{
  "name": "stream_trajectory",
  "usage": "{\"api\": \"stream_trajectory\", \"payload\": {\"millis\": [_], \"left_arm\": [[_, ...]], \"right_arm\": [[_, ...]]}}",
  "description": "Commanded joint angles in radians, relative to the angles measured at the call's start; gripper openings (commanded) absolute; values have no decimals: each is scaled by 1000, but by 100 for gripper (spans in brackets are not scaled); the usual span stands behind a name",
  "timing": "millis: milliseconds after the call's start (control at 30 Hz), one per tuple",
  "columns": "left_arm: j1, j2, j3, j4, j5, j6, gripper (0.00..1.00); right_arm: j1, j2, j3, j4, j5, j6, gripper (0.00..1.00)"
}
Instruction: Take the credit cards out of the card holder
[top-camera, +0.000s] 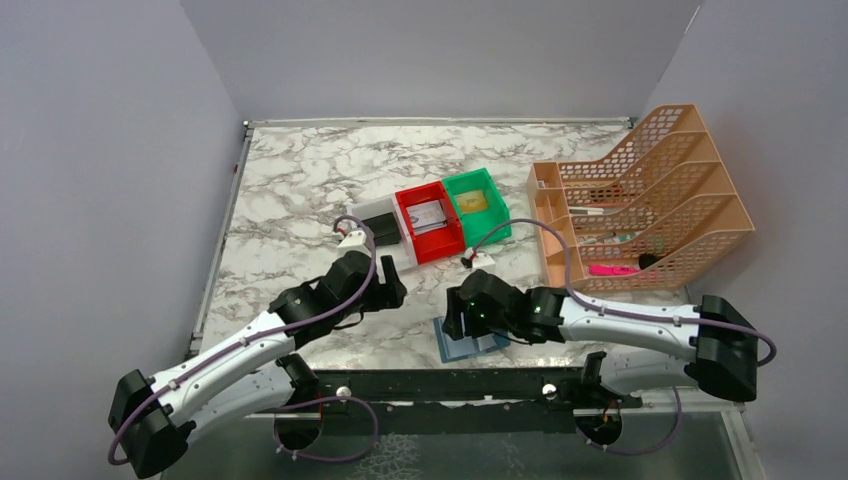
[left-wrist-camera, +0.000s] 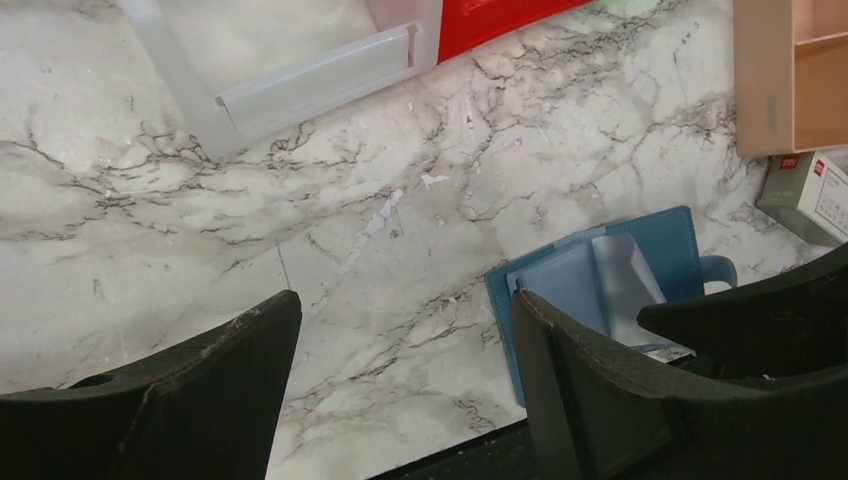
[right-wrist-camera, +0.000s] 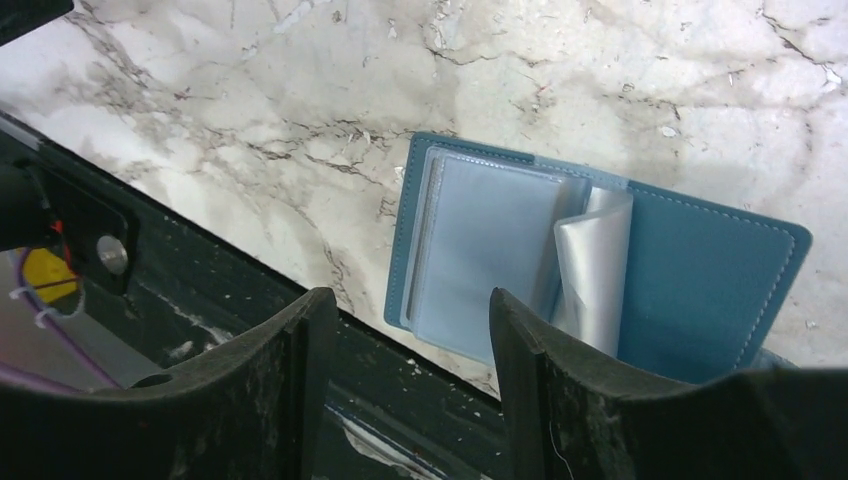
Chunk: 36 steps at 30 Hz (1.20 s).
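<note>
A teal card holder (top-camera: 465, 348) lies open on the marble worktop (top-camera: 300, 180), at its near edge, lower centre of the overhead view. The right tool (right-wrist-camera: 410, 315) hangs over it, fingers spread, empty. The left tool (left-wrist-camera: 405, 330), centre-left, is likewise spread and empty.

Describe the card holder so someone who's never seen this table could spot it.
On the marble table, look at the near edge, just under the right gripper. The card holder lies open there: the only flat teal-blue thing, with pale clear pocket sleeves.
</note>
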Motion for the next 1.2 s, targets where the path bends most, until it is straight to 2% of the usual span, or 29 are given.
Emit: {"api": "stream_trajectory", "payload": {"millis": [0, 333, 533, 600, 733, 800, 1000, 1167], "left_arm": [[6, -29, -29, -27, 19, 14, 80], [6, -79, -47, -27, 30, 8, 80], [6, -81, -48, -26, 42, 9, 80], [6, -81, -48, -27, 45, 8, 80], [7, -83, -53, -23, 54, 0, 80], [6, -80, -51, -22, 60, 0, 80], [6, -78, -52, -9, 77, -9, 80], [5, -65, -54, 15, 118, -13, 80]], "right_arm": [[30, 81, 53, -46, 48, -44, 63], [59, 289, 119, -137, 112, -16, 68], [83, 387, 163, -204, 156, 12, 67], [86, 405, 164, -207, 158, 21, 63], [87, 394, 136, -154, 127, 21, 46], [87, 369, 106, -117, 116, 26, 42], [88, 264, 24, 5, 84, 43, 33], [85, 227, -29, 28, 110, 109, 27]]}}
